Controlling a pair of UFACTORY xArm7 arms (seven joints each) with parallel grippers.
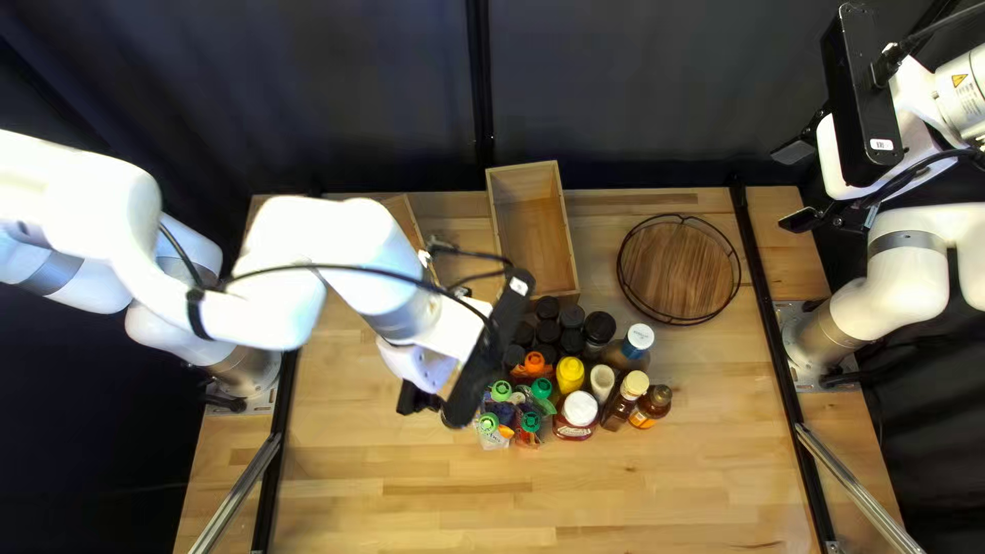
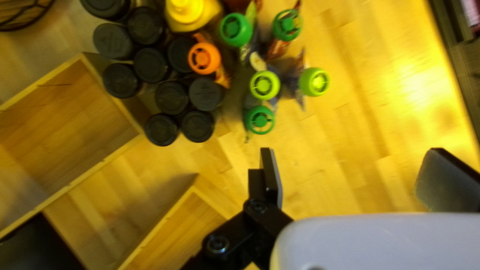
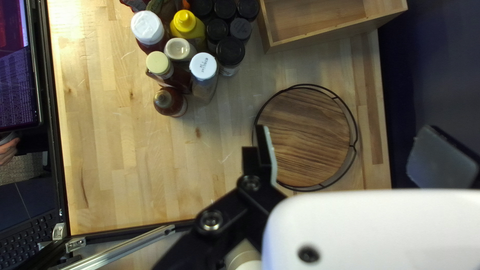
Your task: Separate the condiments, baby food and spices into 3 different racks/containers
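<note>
My left gripper (image 1: 431, 406) is beside the pouches in the top left view; in its wrist view the left gripper (image 2: 350, 175) is open and empty, with green-capped pouches (image 2: 264, 85) just ahead. An orange-capped pouch (image 2: 204, 58) touches the black-lidded jars (image 2: 172, 97). Sauce bottles (image 1: 580, 408) and a yellow bottle (image 1: 569, 374) stand at the group's right. Two wooden boxes (image 1: 534, 231) (image 2: 170, 235) and a round wire-rimmed rack (image 1: 680, 269) hold nothing visible. My right gripper (image 1: 796, 187) is raised at the right; the right gripper (image 3: 350, 155) is open, the rack (image 3: 305, 135) below it.
Black rails (image 1: 764, 277) run along both table sides, with silver bars (image 1: 857, 492) near the front corners. My left forearm (image 1: 349, 246) covers part of the second box. In the right wrist view, a person's hand (image 3: 7, 150), a screen and a keyboard (image 3: 30, 240) are past the table edge.
</note>
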